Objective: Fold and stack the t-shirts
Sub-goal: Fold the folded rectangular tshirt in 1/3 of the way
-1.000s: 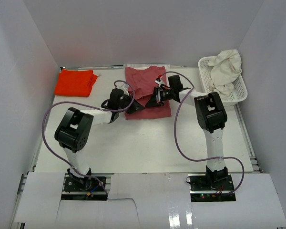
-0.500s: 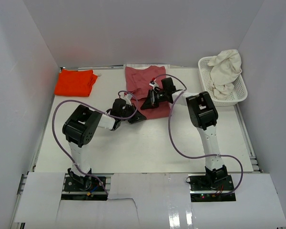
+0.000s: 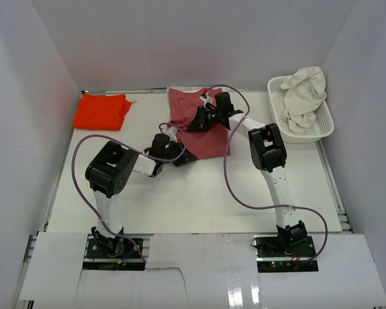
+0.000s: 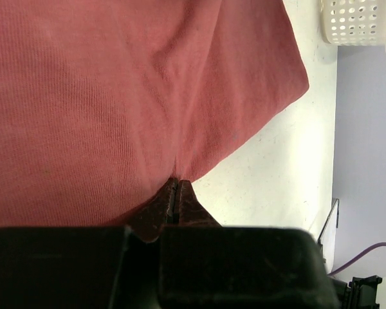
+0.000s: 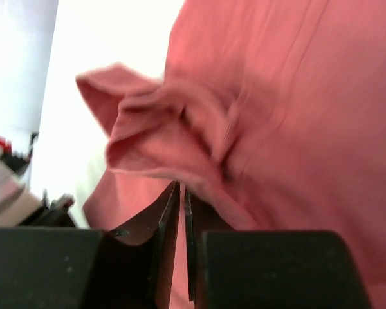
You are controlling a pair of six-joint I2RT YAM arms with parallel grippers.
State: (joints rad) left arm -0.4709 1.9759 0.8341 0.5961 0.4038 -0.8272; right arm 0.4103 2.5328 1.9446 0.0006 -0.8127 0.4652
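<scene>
Rose shirt (image 3: 212, 143) is lying at the far middle of the table (image 3: 199, 193), partly folded, its near-left corner drawn toward the left arm.

Left gripper (image 4: 175, 184) is pinching that shirt at its near edge, jaws pressed tight on the hem.

Right gripper (image 5: 179, 188) is sitting over the shirt's upper left part, jaws nearly together with only a sliver showing between them. A bunched fold is touching the tips; whether any cloth is caught between them I cannot tell.

Orange shirt (image 3: 101, 111) is lying folded at the far left corner, well apart. Cream shirt (image 3: 305, 93) is heaped in the basket (image 3: 321, 132) at far right, spilling over the rim.

Handling, judged: light, limp knit; it is sagging and creasing wherever it is lifted. Probably best taken at corners or hem, two points at once, so an edge is carried over straight. A one-point pull is likely to bunch it.

Table is looking white and smooth, so cloth should slide easily. Plain white walls (image 3: 180, 38) are closing in three sides; the far-side margin is looking tight.
</scene>
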